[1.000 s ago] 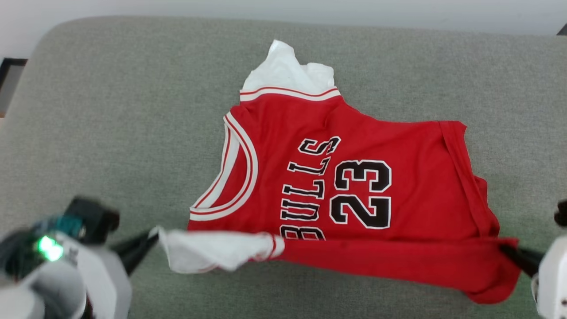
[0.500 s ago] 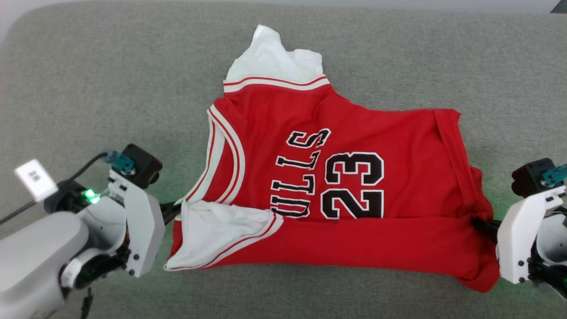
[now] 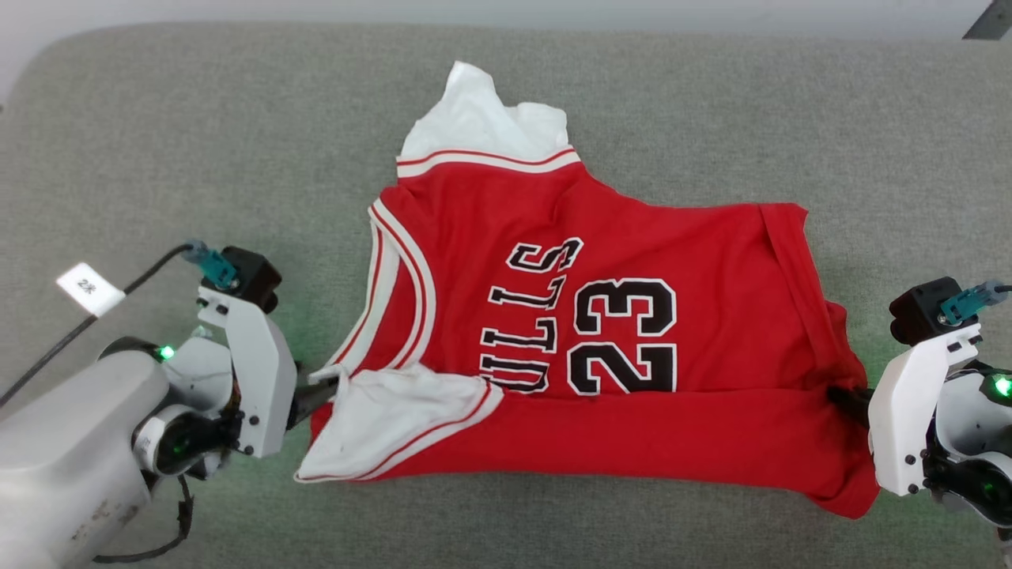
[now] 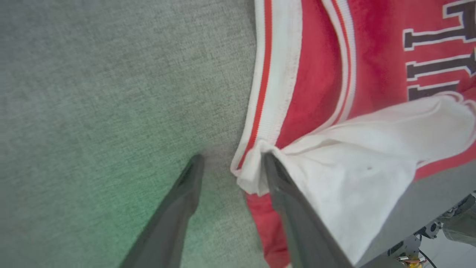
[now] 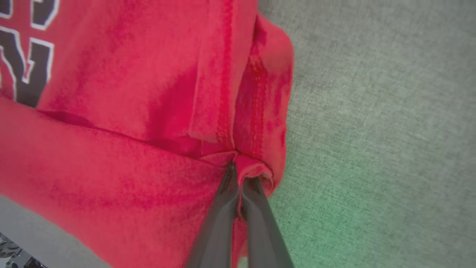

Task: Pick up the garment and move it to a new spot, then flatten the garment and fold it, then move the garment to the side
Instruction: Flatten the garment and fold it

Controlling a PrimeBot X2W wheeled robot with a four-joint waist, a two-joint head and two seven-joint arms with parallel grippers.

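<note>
Two grippers work at the near edge of the scene, one at each end of the garment point(image 3: 696, 261). It lies spread sideways on a grey fabric cushion point(image 3: 158, 158), neckline to the left and hem to the right. Nearest us on the left, we see the left gripper point(image 3: 324, 387) with its fingers point(image 4: 186, 193) apart. In the left wrist view one finger rests over bare cushion and the other lies against the corner of the near white sleeve point(image 3: 379, 419), whose tip sits in the gap without being pinched. On the right, the right gripper point(image 3: 838, 393) has its fingers together, clamped on a small fold of the red hem. In the right wrist view we see that fold bunched between the tips. Between the two grippers, we find the near strip of the garment folded over onto the body as a long red band. Its fold line cuts off the near end of the "BULLS" lettering point(image 3: 534, 316). Farther on, the black "23" point(image 3: 624, 336) lies flat and almost fully in sight, and the striped neckline point(image 3: 427, 288) curves along the left side. A white tag point(image 3: 89, 288) sits just beyond the left arm. Farthest off, the other white sleeve point(image 3: 482, 122) sticks out crumpled past its striped trim.
</note>
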